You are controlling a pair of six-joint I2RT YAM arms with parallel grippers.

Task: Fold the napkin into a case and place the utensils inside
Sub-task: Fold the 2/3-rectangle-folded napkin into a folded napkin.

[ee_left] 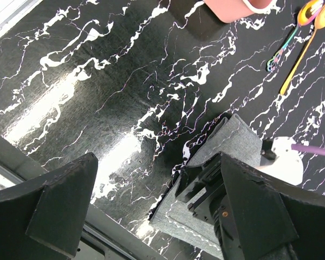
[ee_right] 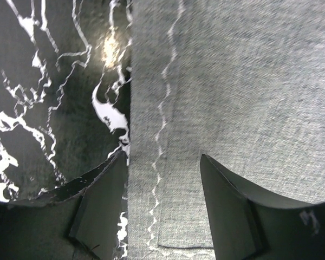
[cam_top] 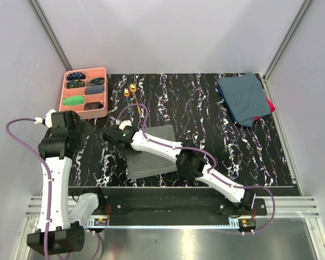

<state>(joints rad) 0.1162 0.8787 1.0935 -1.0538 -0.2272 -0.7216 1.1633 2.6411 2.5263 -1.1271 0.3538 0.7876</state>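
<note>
just between right jaws: napkin [ee_right: 233,81] hem

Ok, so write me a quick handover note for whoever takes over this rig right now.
Left end effector: open, empty, hovering over the table left of the napkin.
Right end effector: open, straddling the napkin's left hem, nothing gripped.
Napkin lies flat mid-table; layered edges suggest some folding, no finished case.
Two gold spoons lie on the table beside the pink tray.
Left to do: finish the case, put both spoons inside.
</note>
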